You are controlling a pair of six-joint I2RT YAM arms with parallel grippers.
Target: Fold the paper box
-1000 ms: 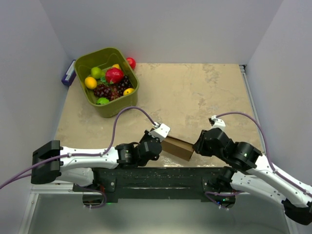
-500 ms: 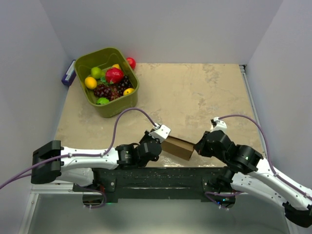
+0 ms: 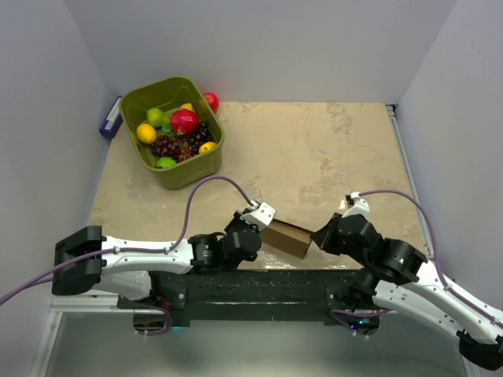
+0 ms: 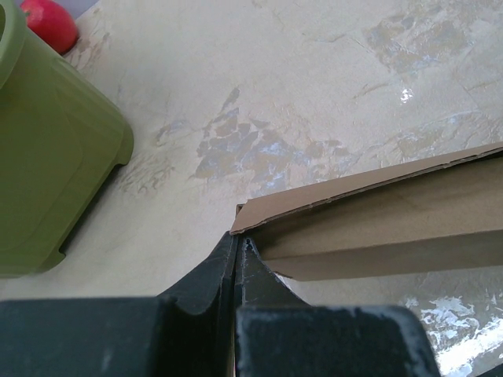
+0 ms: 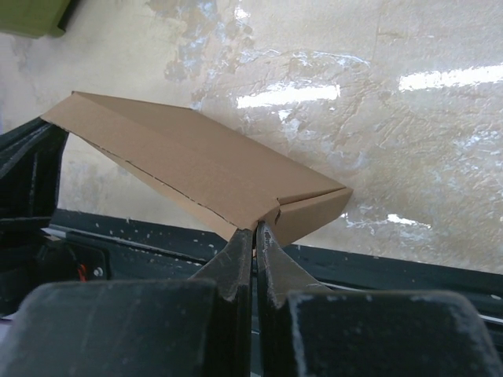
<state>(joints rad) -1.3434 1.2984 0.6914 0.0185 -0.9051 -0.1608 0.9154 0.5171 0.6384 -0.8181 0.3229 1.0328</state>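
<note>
The paper box (image 3: 287, 238) is a partly folded brown cardboard box held just above the table's near edge, between the two arms. My left gripper (image 3: 263, 228) is shut on its left corner; in the left wrist view the fingertips (image 4: 240, 243) pinch the cardboard's edge (image 4: 393, 212). From the other side my right gripper (image 3: 315, 238) is shut on the right end. In the right wrist view its tips (image 5: 255, 228) clamp the box's near corner, and the folded panel (image 5: 204, 161) slopes away to the left.
An olive-green bin (image 3: 206, 161) of fruit stands at the back left, its corner visible in the left wrist view (image 4: 47, 157). A red fruit (image 3: 211, 100) lies behind it and a purple-and-white object (image 3: 110, 119) beside it. The black base rail (image 3: 251, 287) runs under the box.
My right gripper has shut on the box's right end, and that arm has shifted slightly toward the near edge. The left gripper kept its grip and barely moved.
</note>
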